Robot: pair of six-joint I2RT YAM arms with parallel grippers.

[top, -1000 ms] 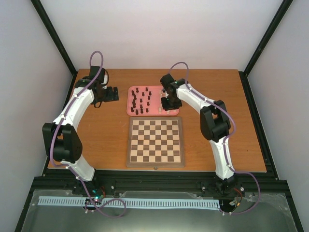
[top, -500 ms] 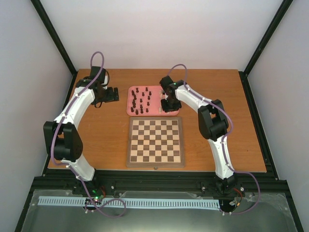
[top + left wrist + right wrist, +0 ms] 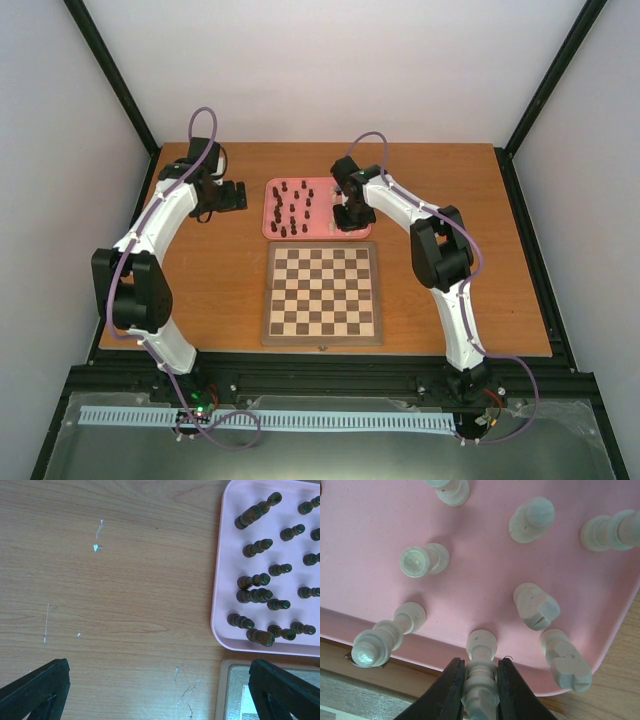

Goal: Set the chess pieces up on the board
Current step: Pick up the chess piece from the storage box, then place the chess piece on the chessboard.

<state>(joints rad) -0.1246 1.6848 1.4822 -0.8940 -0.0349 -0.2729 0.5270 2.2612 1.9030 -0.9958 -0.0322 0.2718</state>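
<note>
The board (image 3: 322, 340) lies mid-table with no pieces on it. Behind it is a pink tray (image 3: 300, 234) holding the chess pieces: dark brown ones (image 3: 255, 596) on its left side, cream-white ones (image 3: 532, 519) on its right. My right gripper (image 3: 480, 664) reaches down into the tray's near right part (image 3: 345, 215). It is shut on an upright cream-white piece (image 3: 481, 647) whose base still rests on the tray floor (image 3: 370, 530). My left gripper (image 3: 160, 690) hangs open over bare table just left of the tray, holding nothing.
Cream pieces stand close on both sides of the gripped one (image 3: 385, 635), (image 3: 565, 660). The tray's near rim and the board's far border (image 3: 350, 700) lie just below my right fingers. The board's corner (image 3: 230, 690) shows beside my left gripper's right finger.
My right gripper's fingers have closed onto the cream-white piece, and the wrist has stayed nearly in place. The left arm has barely moved.
</note>
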